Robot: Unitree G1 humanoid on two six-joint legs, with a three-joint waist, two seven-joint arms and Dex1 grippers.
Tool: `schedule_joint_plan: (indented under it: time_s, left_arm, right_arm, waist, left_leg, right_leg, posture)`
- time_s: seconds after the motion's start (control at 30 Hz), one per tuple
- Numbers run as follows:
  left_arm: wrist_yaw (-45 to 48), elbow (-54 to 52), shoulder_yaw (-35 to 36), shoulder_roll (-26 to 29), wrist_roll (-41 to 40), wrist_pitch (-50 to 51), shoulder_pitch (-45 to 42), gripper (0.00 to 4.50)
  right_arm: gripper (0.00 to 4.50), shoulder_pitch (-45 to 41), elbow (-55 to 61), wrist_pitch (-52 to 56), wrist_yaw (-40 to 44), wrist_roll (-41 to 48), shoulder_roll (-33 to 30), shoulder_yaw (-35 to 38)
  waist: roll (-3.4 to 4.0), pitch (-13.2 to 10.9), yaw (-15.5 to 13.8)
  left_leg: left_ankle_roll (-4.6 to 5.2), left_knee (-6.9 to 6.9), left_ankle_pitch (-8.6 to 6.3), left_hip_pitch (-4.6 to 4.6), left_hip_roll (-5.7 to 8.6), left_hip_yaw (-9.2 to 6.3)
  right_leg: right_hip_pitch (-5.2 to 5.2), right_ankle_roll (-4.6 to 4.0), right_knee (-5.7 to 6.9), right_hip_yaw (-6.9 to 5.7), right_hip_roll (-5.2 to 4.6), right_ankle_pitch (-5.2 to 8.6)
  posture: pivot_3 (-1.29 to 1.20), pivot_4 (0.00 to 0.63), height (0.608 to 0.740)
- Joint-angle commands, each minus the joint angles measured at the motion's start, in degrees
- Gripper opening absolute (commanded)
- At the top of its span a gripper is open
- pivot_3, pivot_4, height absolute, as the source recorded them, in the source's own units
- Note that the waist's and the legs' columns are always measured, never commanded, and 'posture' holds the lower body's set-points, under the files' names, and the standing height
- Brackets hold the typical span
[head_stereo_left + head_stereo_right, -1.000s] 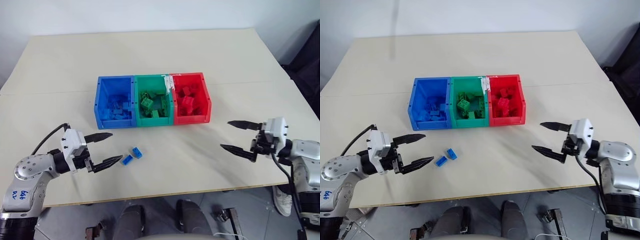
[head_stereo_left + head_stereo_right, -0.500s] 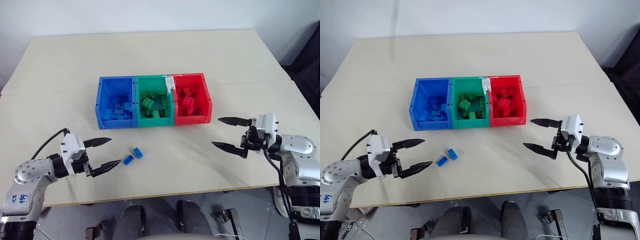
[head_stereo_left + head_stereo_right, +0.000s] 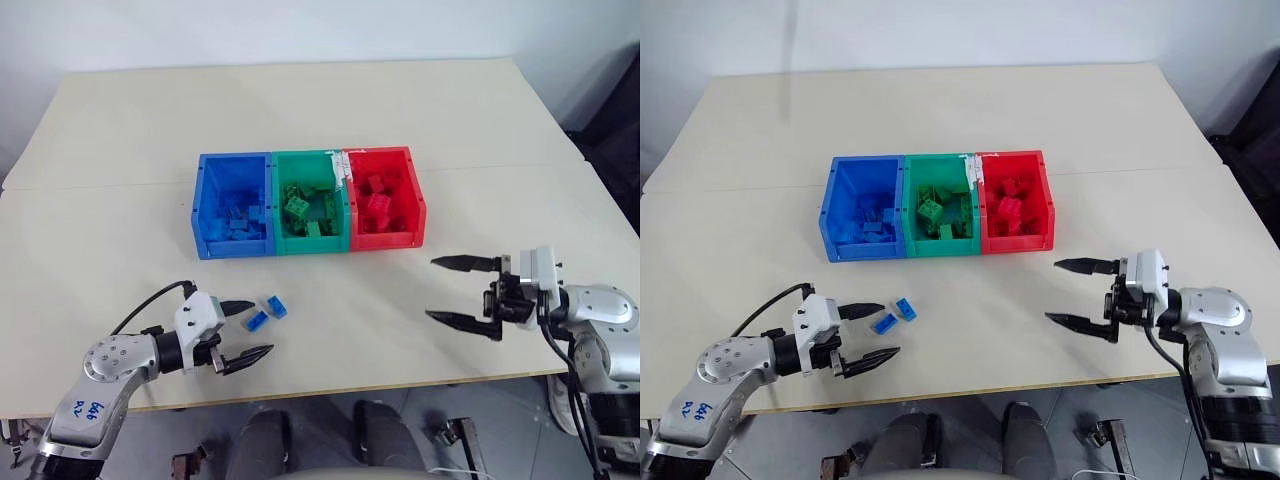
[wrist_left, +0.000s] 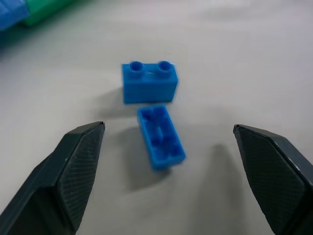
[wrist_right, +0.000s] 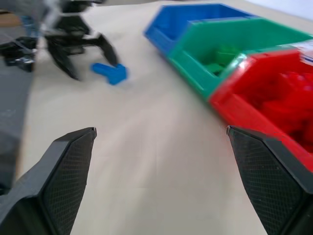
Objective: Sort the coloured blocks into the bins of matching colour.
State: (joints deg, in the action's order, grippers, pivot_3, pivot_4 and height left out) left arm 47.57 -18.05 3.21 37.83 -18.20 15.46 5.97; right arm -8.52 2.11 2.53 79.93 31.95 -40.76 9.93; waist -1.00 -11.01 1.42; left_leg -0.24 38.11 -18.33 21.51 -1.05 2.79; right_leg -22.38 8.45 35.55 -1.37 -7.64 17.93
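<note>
Where white wall (image 3: 300, 30) meets floor, cream table (image 3: 300, 110).

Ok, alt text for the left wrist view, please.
Two small blue blocks lie on the pale table between the open left pincer fingers: the nearer block is upside down, hollow underside showing; the studded block just beyond sits upright. The blue bin and green bin edge one corner.

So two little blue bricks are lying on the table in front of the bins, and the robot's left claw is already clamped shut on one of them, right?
Not quite. The two blue bricks do lie on the table in front of the bins, but the left gripper is open, its fingers on either side, touching neither. The left wrist view shows this.
</note>
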Motion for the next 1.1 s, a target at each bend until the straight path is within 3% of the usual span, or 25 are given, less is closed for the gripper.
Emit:
schedule_joint_plan:
  time_s: [0.03,0.33,0.4,0.57,0.63,0.83,0.93,1.1]
  left_arm:
    - [-2.17,0.25,-0.82,-1.47,0.6,1.28,-1.16,3.65]
    - [-0.47,1.74,-0.12,-1.16,-0.52,1.61,-0.45,0.84]
    - [2.09,3.09,3.4,-0.95,-3.46,-0.81,-0.02,0.48]
    - [8.77,5.14,11.54,1.58,-9.94,-4.57,-1.57,0.48]
    - [8.37,4.81,12.58,2.36,-12.67,-1.88,-6.56,0.48]
    - [-0.44,12.77,6.92,-0.18,-7.5,4.1,-28.62,0.48]
    - [-4.29,18.89,4.33,-1.68,-3.37,4.63,-34.96,0.48]
    - [-5.33,22.99,3.16,-2.0,-1.6,5.56,-39.16,2.06]
  right_arm:
    - [4.5,-0.04,2.7,0.68,-1.03,1.77,-0.94,1.92]
    - [4.5,-0.98,6.32,2.42,0.68,5.07,-0.33,0.37]
    - [4.5,-1.11,7.18,2.54,0.97,6.05,0.72,-0.3]
    - [4.5,-1.43,7.73,2.87,0.42,6.38,1.58,-0.68]
    - [4.5,-1.64,7.77,3.09,-0.15,6.53,1.79,-0.49]
    - [4.5,-2.13,8.23,3.26,-3.16,5.96,2.81,0.05]
    - [4.5,-2.21,8.93,3.37,-4.54,5.71,3.24,-0.07]
    - [4.5,-2.4,10.18,3.88,-6.83,5.62,3.67,-0.44]
  waist:
    - [0.0,0.0,-0.03]
    - [0.01,0.01,-0.05]
    - [0.01,0.0,0.0]
    - [0.0,0.0,0.06]
    - [0.0,0.0,-0.31]
    - [-0.01,0.0,-1.71]
    - [0.0,0.0,-1.44]
    - [-0.02,-0.01,-1.12]
  left_leg:
    - [0.0,0.01,0.0,-0.04,0.0,0.0]
    - [0.0,0.0,0.0,-0.08,-0.01,-0.01]
    - [0.01,0.0,-0.02,-0.07,-0.01,-0.01]
    - [-0.02,-0.01,-0.03,-0.05,-0.08,0.0]
    - [-0.02,-0.01,-0.03,-0.05,-0.05,0.0]
    - [0.03,0.13,0.01,0.02,0.18,-0.17]
    - [0.04,0.11,0.0,0.03,0.32,-0.08]
    - [0.03,0.03,-0.01,0.15,0.21,0.21]
  right_leg:
    - [0.04,0.03,-0.01,0.0,0.0,-0.01]
    - [0.05,0.06,-0.01,0.01,-0.03,-0.03]
    - [0.05,0.06,-0.02,0.01,-0.03,-0.03]
    - [0.0,0.02,-0.03,-0.02,0.01,-0.01]
    - [0.02,0.02,-0.03,-0.01,-0.04,-0.02]
    - [0.11,0.07,-0.02,-0.13,-0.09,-0.14]
    - [0.14,0.13,0.04,-0.13,0.05,-0.17]
    - [-0.14,0.12,0.0,-0.16,0.16,-0.17]
  posture:
    - [0.0,0.15,0.74]
    - [0.0,0.15,0.74]
    - [0.0,0.15,0.74]
    - [0.0,0.15,0.74]
    - [0.0,0.15,0.74]
    - [0.0,0.15,0.74]
    - [0.0,0.15,0.74]
    - [0.0,0.15,0.74]
